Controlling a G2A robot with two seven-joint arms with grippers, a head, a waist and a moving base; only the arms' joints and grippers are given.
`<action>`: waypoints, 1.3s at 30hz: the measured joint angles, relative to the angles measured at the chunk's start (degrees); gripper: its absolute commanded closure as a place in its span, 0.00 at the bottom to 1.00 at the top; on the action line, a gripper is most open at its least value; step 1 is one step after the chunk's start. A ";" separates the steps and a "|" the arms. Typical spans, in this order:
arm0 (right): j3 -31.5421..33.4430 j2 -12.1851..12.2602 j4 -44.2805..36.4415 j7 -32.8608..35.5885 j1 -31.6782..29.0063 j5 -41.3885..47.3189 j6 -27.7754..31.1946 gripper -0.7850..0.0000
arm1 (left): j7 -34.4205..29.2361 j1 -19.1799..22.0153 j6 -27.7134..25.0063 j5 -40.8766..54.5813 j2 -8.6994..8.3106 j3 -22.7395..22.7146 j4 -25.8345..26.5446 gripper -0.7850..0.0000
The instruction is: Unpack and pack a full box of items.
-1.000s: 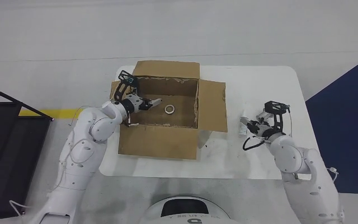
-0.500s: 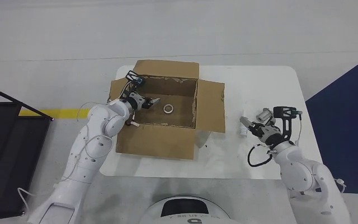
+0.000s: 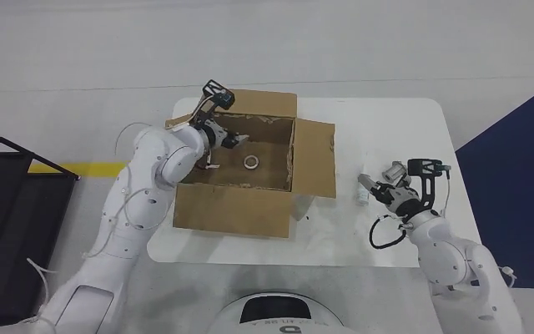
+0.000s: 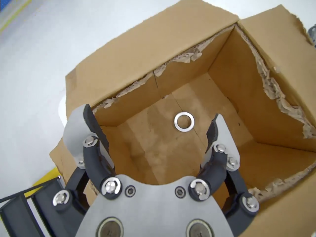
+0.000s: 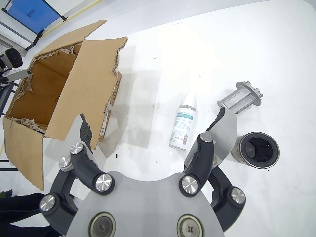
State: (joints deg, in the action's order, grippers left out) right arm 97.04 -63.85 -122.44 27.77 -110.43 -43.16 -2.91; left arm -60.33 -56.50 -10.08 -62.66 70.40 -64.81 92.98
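An open cardboard box [image 3: 317, 159] with torn flaps stands on the white table [image 3: 392, 125]. A metal ring [image 3: 249, 162] [image 4: 184, 122] lies flat on the box floor [image 4: 153, 144]. My left gripper [image 4: 150, 122] [image 3: 232, 139] hangs open above the box's left part, short of the ring, holding nothing. My right gripper [image 5: 154, 122] [image 3: 380, 190] is open over the table right of the box. Near it lie a small clear bottle [image 5: 183, 127] [image 3: 362, 191], a finned metal part [image 5: 240, 97] and a metal cylinder sleeve [image 5: 256, 150].
The box's right flap [image 5: 84, 87] lies folded out toward the bottle. The table's right edge [image 3: 455, 159] is close behind the right arm. A dark rack [image 3: 25, 192] stands off the table on the left.
The left arm rose and swung its wrist toward the box's back left corner, gripper still open. The right arm rose a little beside the bottle and opened its gripper wider.
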 measured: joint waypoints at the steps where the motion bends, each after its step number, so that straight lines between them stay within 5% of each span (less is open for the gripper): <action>1: 0.00 0.00 0.00 0.00 0.00 0.00 0.00 0.00 | -3.58 1.61 0.53 1.48 0.30 1.01 -1.30 0.00; 7: 0.00 0.00 0.00 0.00 0.00 0.00 0.00 0.00 | -14.10 9.70 1.75 9.26 2.55 8.48 -12.47 0.00; 23: 0.00 0.00 0.00 0.00 0.00 0.00 0.00 0.00 | -5.41 16.94 5.28 10.58 7.74 21.07 -32.40 0.22; 39: 0.00 0.00 0.00 0.00 0.00 0.00 0.00 0.00 | -0.70 21.45 4.59 12.30 11.57 25.28 -44.63 0.50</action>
State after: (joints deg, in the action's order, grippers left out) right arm 97.05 -63.85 -122.44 27.77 -110.43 -43.16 -2.91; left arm -61.03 -35.05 -5.50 -50.36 81.97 -39.53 48.36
